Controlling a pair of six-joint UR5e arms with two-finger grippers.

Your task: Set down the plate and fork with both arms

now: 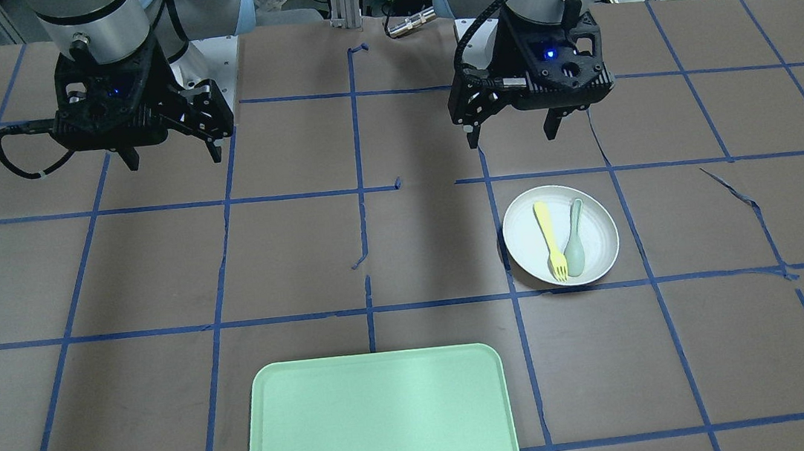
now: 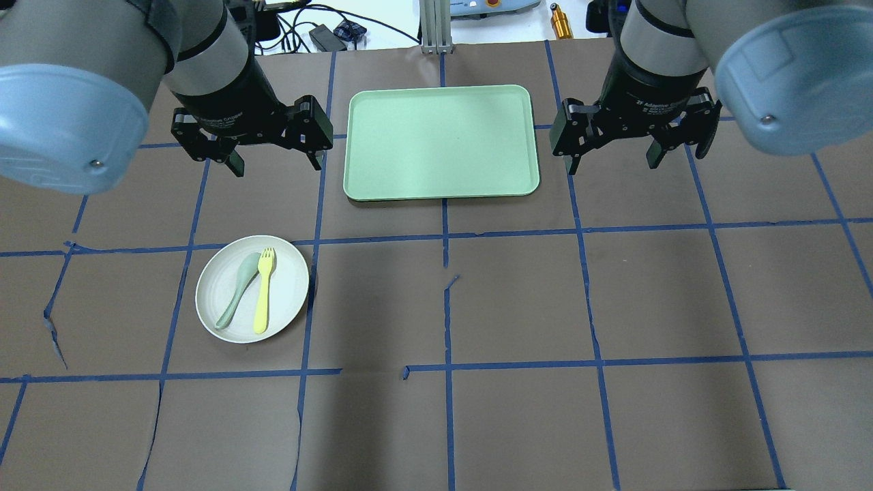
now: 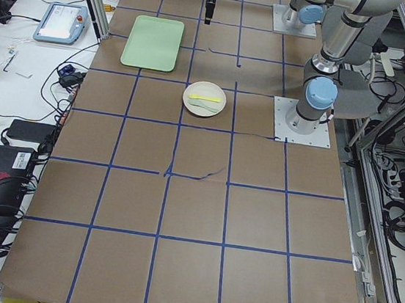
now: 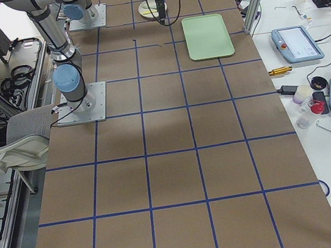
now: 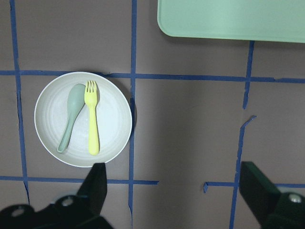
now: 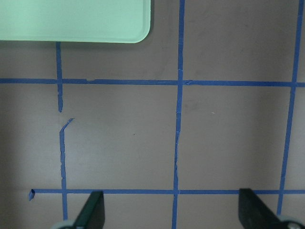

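The white plate (image 2: 290, 283) sits on the table on my left side, also in the front view (image 1: 601, 234) and the left wrist view (image 5: 114, 124). The yellow fork (image 2: 263, 293) lies on it, tines toward the tray, beside a grey-green spoon (image 2: 235, 293). The fork also shows in the left wrist view (image 5: 92, 119). My left gripper (image 2: 277, 166) is open and empty, high above the table between plate and tray. My right gripper (image 2: 614, 165) is open and empty, right of the tray, over bare table (image 6: 174, 212).
A mint-green tray (image 2: 441, 142) lies empty at the far middle of the table, between the two grippers. Blue tape lines grid the brown table cover. Cables and devices lie beyond the far edge.
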